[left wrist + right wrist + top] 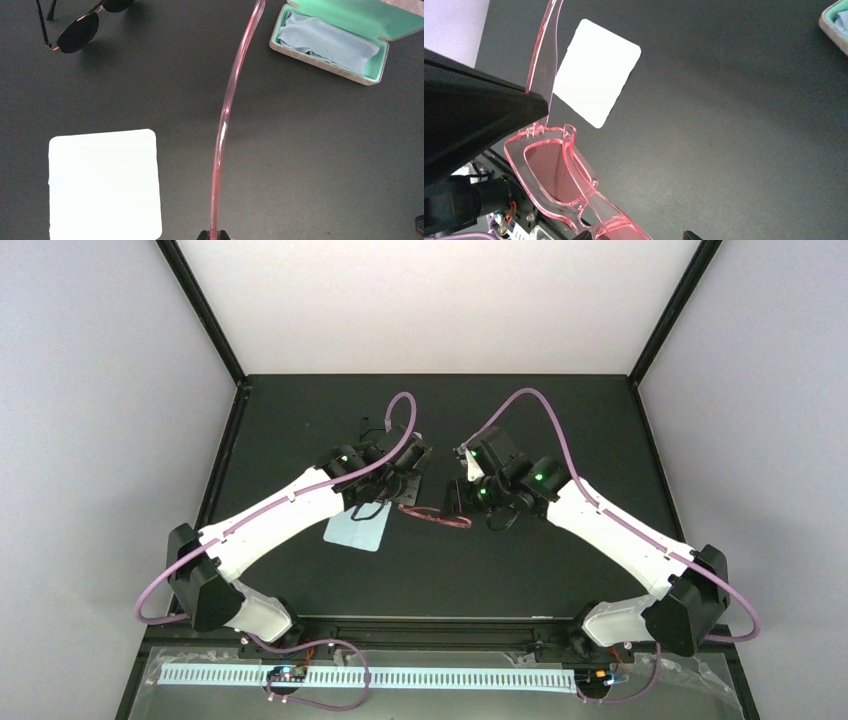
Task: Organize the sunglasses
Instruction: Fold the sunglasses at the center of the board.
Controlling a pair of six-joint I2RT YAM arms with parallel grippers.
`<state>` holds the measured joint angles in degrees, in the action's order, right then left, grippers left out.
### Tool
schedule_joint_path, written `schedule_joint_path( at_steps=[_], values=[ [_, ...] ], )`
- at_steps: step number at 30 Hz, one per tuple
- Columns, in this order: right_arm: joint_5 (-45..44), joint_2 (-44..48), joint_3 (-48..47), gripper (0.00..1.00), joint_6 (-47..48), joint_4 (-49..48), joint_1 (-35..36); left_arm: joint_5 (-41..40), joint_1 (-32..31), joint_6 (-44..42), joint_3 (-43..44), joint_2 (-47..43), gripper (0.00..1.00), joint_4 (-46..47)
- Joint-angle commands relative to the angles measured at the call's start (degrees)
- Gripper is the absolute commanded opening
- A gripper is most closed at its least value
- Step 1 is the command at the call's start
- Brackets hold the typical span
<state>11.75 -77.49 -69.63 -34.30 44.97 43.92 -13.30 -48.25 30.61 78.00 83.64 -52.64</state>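
The sunglasses are held above the black table between both grippers. Their frame is clear red-pink. In the left wrist view one slim pink arm of the sunglasses runs up from my left gripper, which is shut on it near the hinge. In the right wrist view the sunglasses' front frame and lenses pass between the fingers of my right gripper, which is open. Only the fingertips show at the bottom edge. In the top view the left gripper and right gripper are close together at mid-table.
An open glasses case with mint lining and a blue cloth inside lies far right in the left wrist view. A black dark-lensed pair lies far left. A pale square cloth lies flat under the left arm.
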Motion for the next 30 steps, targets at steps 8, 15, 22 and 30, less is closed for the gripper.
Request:
schedule_joint_path(
  at_steps=[8,15,22,30],
  values=[
    [-0.2,6.4,1.2,0.62,-0.9,-5.7,0.2,-0.2,-0.4,1.0,2.4,-1.0,0.02,-0.9],
    [-7.7,12.1,1.4,0.94,-8.8,-6.2,-0.7,-1.0,-0.2,5.7,3.1,-3.1,0.02,-4.0],
    [-12.9,20.2,6.7,1.00,-18.4,-10.2,-1.0,-0.1,0.3,13.7,5.7,-4.0,0.01,-6.8],
    [-18.0,27.0,14.7,1.00,-25.5,-18.0,-1.0,0.3,0.6,16.5,10.2,-2.1,0.02,-7.6]
  ],
)
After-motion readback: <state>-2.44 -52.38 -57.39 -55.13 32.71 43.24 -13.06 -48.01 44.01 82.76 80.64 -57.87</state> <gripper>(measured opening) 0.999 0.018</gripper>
